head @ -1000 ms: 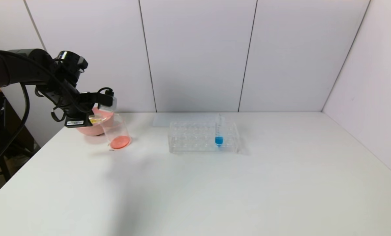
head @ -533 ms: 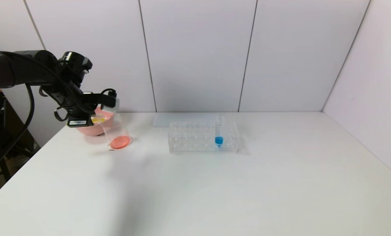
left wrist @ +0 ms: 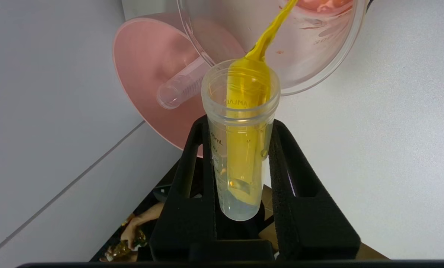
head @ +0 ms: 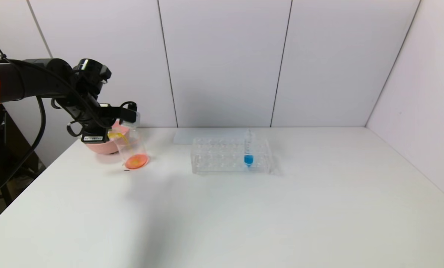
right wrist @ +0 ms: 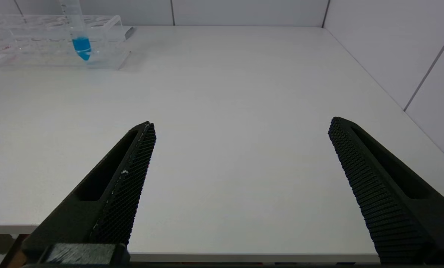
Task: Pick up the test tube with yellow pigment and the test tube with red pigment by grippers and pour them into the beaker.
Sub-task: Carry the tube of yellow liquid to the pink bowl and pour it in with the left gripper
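The left gripper (left wrist: pixel 240 156) is pinching the test tube with yellow pigment (left wrist: pixel 240 137), tipping it over the beaker (head: pixel 132 150) (orange-red liquid at its bottom) as yellow streams out. The right gripper (right wrist: pixel 240 156), fingers spread wide, is hovering low at the table's (head: pixel 262 216) near edge.

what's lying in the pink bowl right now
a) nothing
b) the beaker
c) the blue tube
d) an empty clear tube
d: the left wrist view shows an empty clear tube lying in the pink bowl, behind the tilted test tube with yellow pigment that the left claw holds.
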`<move>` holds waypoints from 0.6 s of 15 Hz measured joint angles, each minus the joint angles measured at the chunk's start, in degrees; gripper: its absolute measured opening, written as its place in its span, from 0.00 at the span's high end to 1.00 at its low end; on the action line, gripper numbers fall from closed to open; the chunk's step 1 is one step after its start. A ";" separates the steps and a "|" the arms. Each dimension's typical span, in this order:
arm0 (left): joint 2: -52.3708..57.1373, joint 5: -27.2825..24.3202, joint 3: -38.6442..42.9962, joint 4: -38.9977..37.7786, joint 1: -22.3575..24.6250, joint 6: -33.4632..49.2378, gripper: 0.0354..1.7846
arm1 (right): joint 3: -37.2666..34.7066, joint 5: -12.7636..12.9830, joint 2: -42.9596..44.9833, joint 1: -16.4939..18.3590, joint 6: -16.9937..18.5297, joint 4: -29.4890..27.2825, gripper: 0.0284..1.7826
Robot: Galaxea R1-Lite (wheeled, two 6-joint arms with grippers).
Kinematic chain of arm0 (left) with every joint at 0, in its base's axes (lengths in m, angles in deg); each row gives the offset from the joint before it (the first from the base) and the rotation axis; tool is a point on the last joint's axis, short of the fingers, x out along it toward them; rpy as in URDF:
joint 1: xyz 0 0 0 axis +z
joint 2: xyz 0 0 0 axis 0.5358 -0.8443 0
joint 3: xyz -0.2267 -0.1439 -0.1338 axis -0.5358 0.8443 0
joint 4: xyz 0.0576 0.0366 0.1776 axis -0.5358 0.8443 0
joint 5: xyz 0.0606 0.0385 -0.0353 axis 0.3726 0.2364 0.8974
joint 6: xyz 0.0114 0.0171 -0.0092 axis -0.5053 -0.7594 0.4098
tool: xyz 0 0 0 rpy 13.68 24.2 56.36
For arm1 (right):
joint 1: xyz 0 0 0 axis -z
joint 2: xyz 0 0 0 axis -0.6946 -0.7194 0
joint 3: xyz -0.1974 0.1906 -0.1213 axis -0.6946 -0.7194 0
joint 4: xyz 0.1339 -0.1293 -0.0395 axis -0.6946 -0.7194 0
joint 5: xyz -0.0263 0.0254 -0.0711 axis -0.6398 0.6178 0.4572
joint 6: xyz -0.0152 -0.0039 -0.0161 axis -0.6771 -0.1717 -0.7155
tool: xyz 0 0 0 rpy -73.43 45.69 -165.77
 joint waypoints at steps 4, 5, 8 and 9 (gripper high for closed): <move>-0.12 1.93 0.00 -0.33 -0.80 0.00 0.77 | 0.00 0.02 0.00 0.02 -0.01 0.00 0.05; -0.20 2.23 0.00 -0.40 -0.91 0.00 0.77 | 0.00 0.00 0.00 0.02 -0.01 0.00 0.05; -0.34 3.58 0.00 -0.38 -1.28 -0.17 0.77 | 0.00 0.02 0.00 0.02 -0.04 0.00 0.05; -0.37 3.72 0.00 -0.38 -1.33 -0.22 0.77 | 0.00 0.02 0.00 0.02 -0.01 0.00 0.05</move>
